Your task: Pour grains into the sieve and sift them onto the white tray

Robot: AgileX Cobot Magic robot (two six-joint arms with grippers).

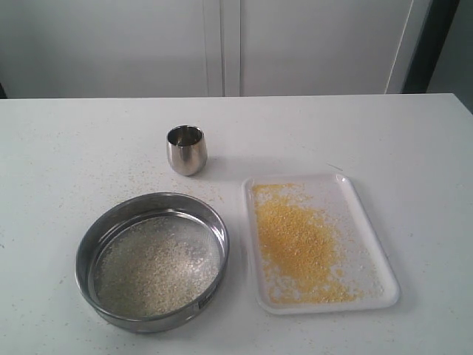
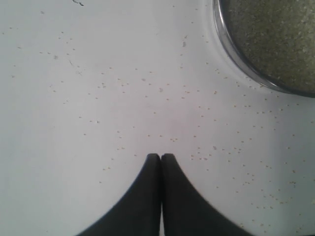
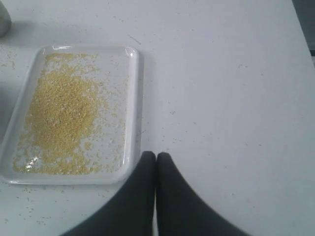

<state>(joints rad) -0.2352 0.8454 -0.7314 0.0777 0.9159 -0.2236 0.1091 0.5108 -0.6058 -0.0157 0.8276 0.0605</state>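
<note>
Sieve (image 1: 151, 200) sits on the white tabletop (image 1: 66, 148), near-left in the exterior view, upright and flat. Pale grains (image 1: 155, 270) cover most of its mesh in a thin layer. White tray (image 1: 347, 200) lies just beside the sieve on its right, with a narrow gap and not touching. Yellow grains (image 1: 299, 248) are spread along the tray's length, thickest in the middle, with whitish bits at the edges. Steel cup (image 1: 185, 149) stands upright behind the sieve, apart from it and from the tray. Stray grains (image 1: 211, 191) speckle the tabletop around the cup, sieve and tray. Pale cabinet panels (image 1: 222, 44) run behind the tabletop.

Neither arm shows in the exterior view. Left fingers (image 2: 147, 196) are pressed together tip to tip over speckled tabletop. A section of the sieve rim and its grain-covered mesh shows in the left wrist view, well apart from the tips. Right fingers (image 3: 140, 196) are also closed tip to tip. In the right wrist view a tray corner lies just beside the tips, and the yellow grains sit further off. The right gripper is well above the tabletop. Height above the tabletop cannot be told for the left.
</note>
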